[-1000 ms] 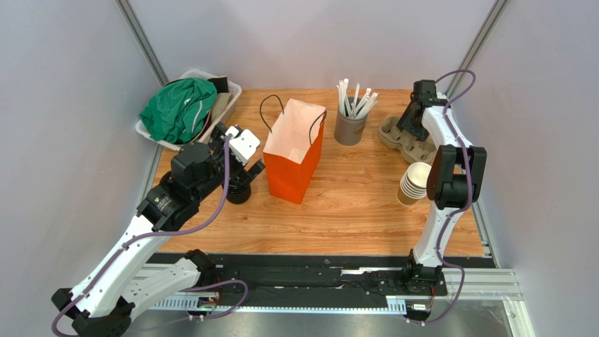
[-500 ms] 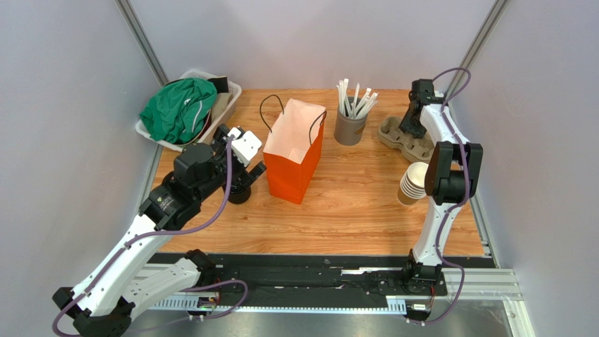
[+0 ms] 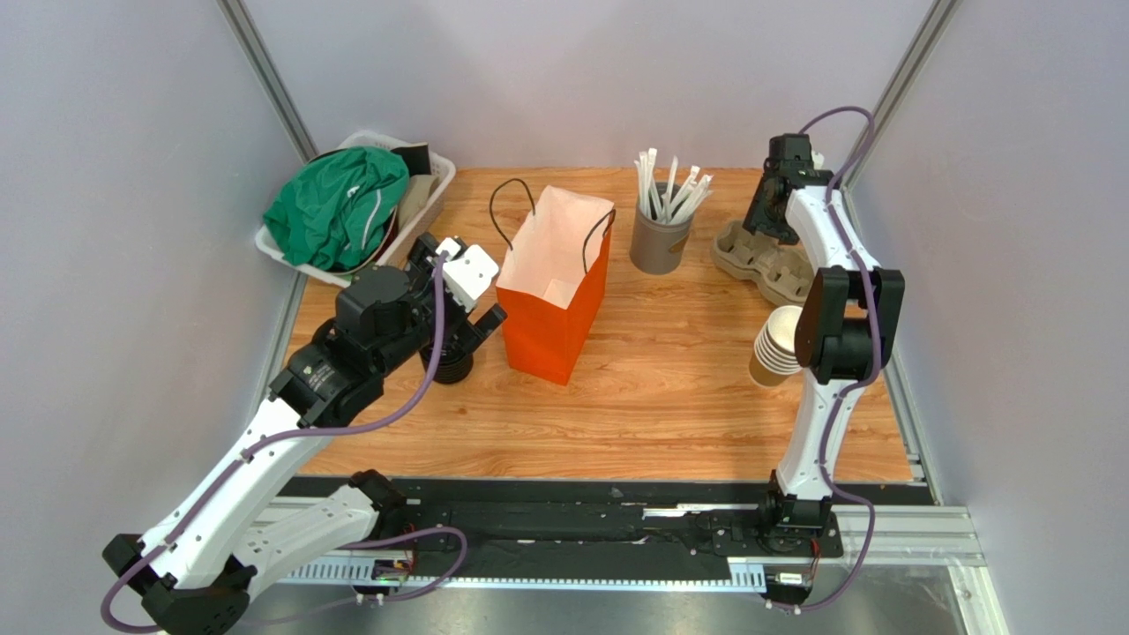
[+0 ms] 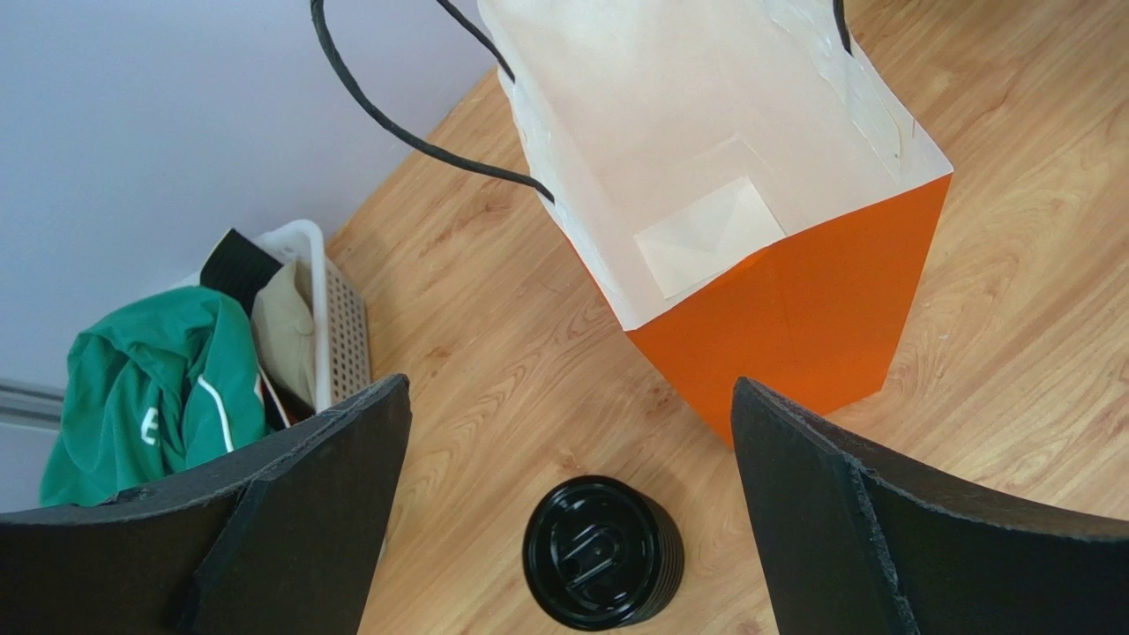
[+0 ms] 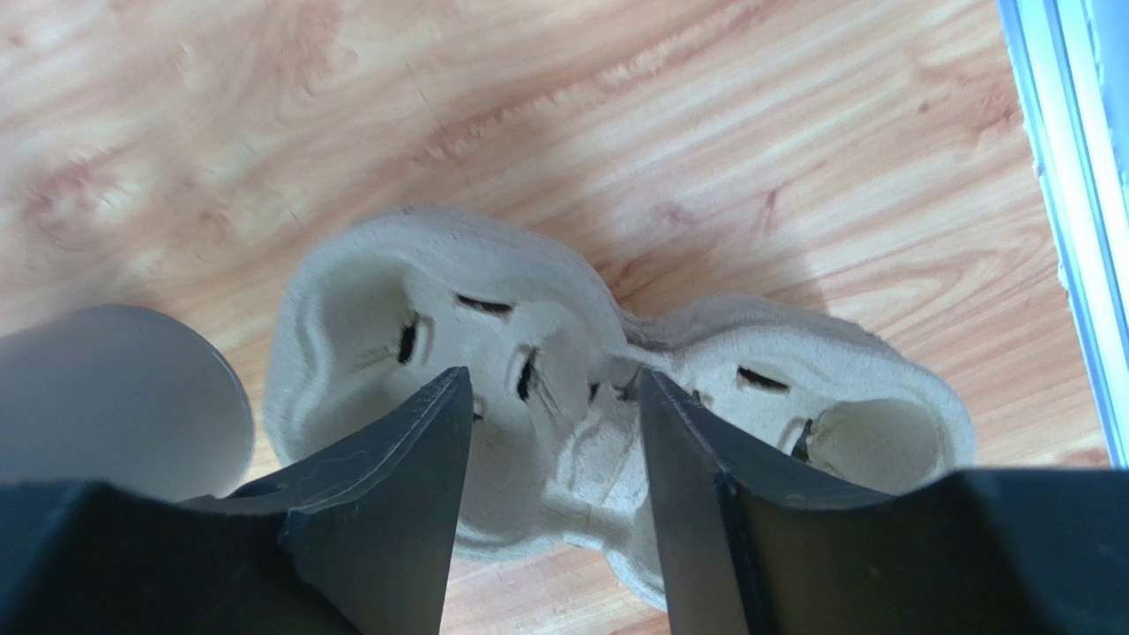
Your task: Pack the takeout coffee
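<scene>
Fingers of the left arm (image 4: 848,516) stood as wide apart as they go and held nothing. Straight below the gap between them stood a stack of black cup lids. It was upright on the table (image 3: 663,397), so its long axis ran vertical, along the line in which the fingers would descend. Just beside it, on the side away from the arm, stood the orange paper bag (image 4: 782,304) with its mouth open upward. The left arm was clearly the nearer one.

The right arm's fingers (image 5: 398,490) were at the far right corner, well apart from the lids. They were about half open over the middle ridge of the moulded pulp cup carrier (image 5: 437,304); whether they pinched it I could not tell.

By count there were one stack of black lids, one bag and one carrier. There were also one grey cup of straws (image 3: 659,241), one stack of lidless cups (image 3: 779,347) and one white basket (image 3: 437,172) with a green garment (image 3: 338,205).
</scene>
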`<state>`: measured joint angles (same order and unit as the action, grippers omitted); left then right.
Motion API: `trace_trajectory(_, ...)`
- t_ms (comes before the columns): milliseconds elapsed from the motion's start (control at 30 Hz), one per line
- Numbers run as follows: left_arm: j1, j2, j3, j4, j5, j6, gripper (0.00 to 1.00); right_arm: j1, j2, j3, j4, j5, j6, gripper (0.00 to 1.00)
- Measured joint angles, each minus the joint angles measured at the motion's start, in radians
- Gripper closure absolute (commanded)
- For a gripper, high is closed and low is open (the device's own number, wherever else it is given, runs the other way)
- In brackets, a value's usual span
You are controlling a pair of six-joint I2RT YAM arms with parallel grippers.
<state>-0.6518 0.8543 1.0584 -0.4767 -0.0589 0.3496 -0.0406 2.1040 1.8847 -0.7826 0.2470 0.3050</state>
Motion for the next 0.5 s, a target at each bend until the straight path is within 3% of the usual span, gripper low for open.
trace_trajectory(267, 0.000, 0.004, 0.000, 0.000, 0.006, -0.003, 0.01, 0.009, -0.069, -0.149, 0.007, 0.027, 0.023, 0.51)
trace_trajectory(500, 0.001, 0.004, 0.000, 0.000, 0.013, -0.007, 0.01, 0.010, -0.076, -0.164, 0.011, 0.059, 0.043, 0.50)
